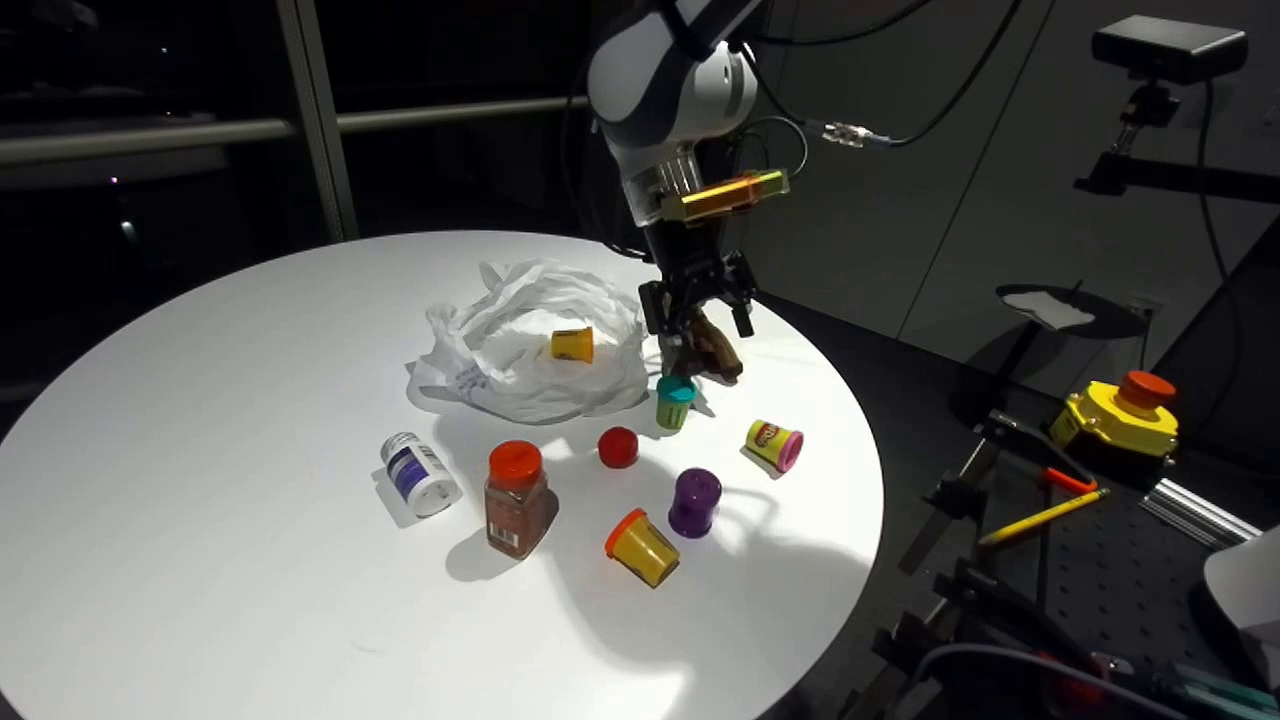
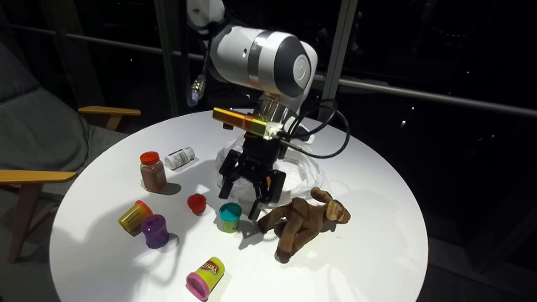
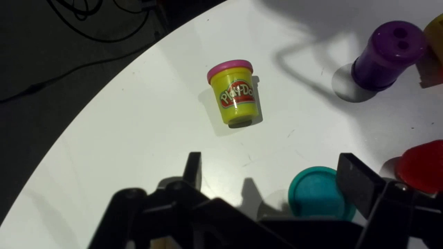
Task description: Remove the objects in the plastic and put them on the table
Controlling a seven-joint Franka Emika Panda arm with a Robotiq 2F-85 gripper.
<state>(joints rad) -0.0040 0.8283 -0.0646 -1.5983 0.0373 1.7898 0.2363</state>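
Yellow-orange cup (image 1: 572, 345) lies in the plastic bag (image 1: 540, 400); my gripper (image 3: 276, 173) stands wide, holding nothing. I should lift clear of the teal-lidded tub (image 1: 675, 402); then straddle the cup, pinching no plastic.

Grey armchair (image 2: 40, 126) (wooden armrests (image 2: 35, 176))

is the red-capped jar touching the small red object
Apart: in both exterior views, a strip of the white table shows between the red-capped jar and the small red object.
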